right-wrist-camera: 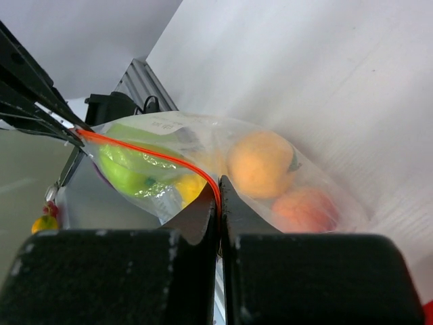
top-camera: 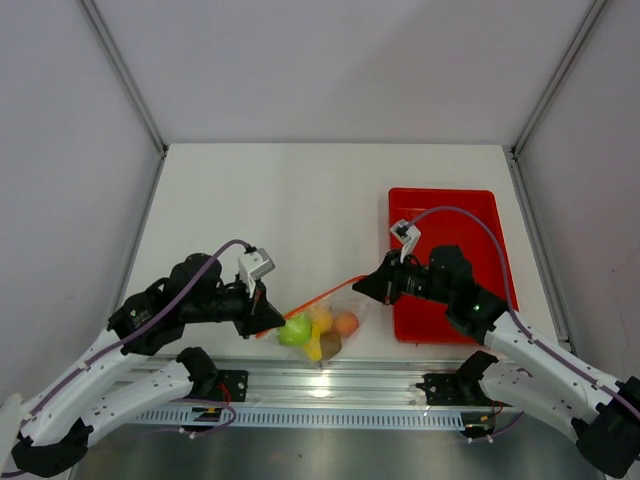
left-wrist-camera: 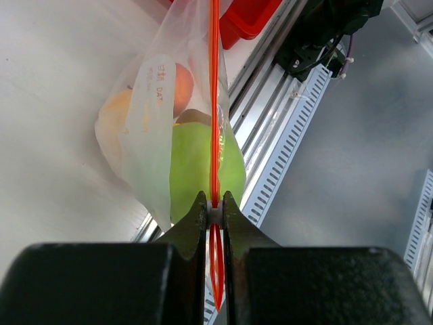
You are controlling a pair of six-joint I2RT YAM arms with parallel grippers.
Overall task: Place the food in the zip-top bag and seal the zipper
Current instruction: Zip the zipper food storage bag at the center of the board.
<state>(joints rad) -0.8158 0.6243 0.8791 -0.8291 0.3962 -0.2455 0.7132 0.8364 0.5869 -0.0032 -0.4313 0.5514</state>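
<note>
The clear zip-top bag (top-camera: 328, 325) hangs between my two grippers near the table's front edge, holding the food: a green apple (left-wrist-camera: 196, 169), a yellow banana (right-wrist-camera: 189, 186), an orange piece (right-wrist-camera: 260, 162) and a red-pink one (right-wrist-camera: 304, 208). The orange-red zipper (top-camera: 322, 296) runs taut along the bag's top edge. My left gripper (left-wrist-camera: 215, 203) is shut on the zipper's left end. At the other end, my right gripper (right-wrist-camera: 219, 186) pinches the strip shut. In the top view the left gripper (top-camera: 268, 318) sits lower than the right gripper (top-camera: 362, 285).
A red rectangular tray (top-camera: 450, 215) lies on the table behind the right arm. The aluminium mounting rail (top-camera: 330, 385) runs along the near edge just below the hanging bag. Grey walls close in the table's sides and back.
</note>
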